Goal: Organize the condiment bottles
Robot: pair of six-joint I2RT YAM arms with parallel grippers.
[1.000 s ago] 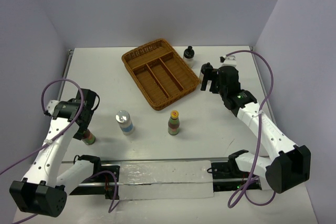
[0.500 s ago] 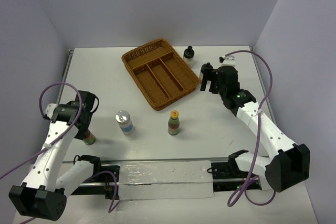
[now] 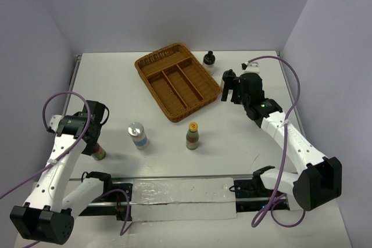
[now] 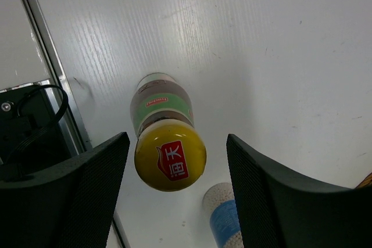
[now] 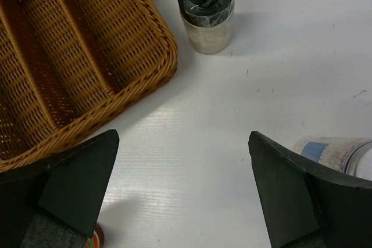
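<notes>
Left gripper [image 4: 176,140] was at the left side of the top view, pointed down over a yellow-capped bottle [image 4: 165,126]. Fingers [image 4: 87,196] were part open, one on each side of the cap, with a gap showing on both sides, so nothing was gripped. That bottle stood upright on the table [image 3: 244,137], red-green label, near the left edge of the table and lower left of the basket.

White blue-label bottle [image 3: 137,135] stood upright, silver cap up, just right of the left gripper in the top view. In the left wrist view it showed at the bottom edge, partly cut off.

Second yellow-capped bottle [image 3: 192,136] stood upright at centre frame, below the near corner of the wicker basket [image 3: 187,79] and apart from it. The basket sat at an angle in the upper middle. It had three long compartments and one cross compartment at its far end, no bottles inside.

Black-capped bottle [image 5: 206,13] stood upright, squat and pale, just off the basket's right corner and not touching it. In the top view it was at upper centre, right of the basket. A pale bottle base was cut off at the top edge of the right wrist view; could not tell which bottle.

Right gripper [image 5: 183,137] was right of the basket in the top view, fingers spread wide with only bare table between them, holding nothing.

Second white bottle [image 5: 328,152], blue label and silver cap, appeared to stand upright at the right edge of the right wrist view, just beyond the right finger.
</notes>
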